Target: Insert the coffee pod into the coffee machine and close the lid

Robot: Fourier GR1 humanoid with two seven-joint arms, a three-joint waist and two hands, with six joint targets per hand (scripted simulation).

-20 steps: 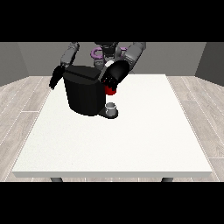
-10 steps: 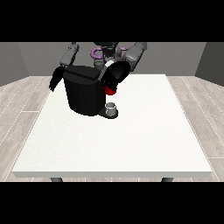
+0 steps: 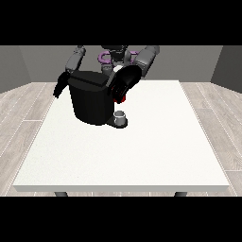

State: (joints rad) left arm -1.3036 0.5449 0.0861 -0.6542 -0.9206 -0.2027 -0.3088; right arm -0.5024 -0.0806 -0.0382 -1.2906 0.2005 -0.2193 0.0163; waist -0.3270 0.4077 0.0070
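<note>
The pod [image 3: 121,99] holder showed only as a small red patch beneath the hand at the view's right [image 3: 124,83], at the upper right corner of the coffee machine [image 3: 92,100]. Over the last second that hand had stayed almost still at the machine's upper right corner, hiding slightly more of the red patch. Its fingers looked curled round the pod, though the dark hand against the dark machine made this hard to be sure of. The hand at the view's left [image 3: 60,85] hung beside the machine's other edge, fingers pointing down and holding nothing. A small grey cup [image 3: 120,118] sat on the machine's base. Judging by this, the pod was already at the holder, and the lid remained to be closed.
</note>
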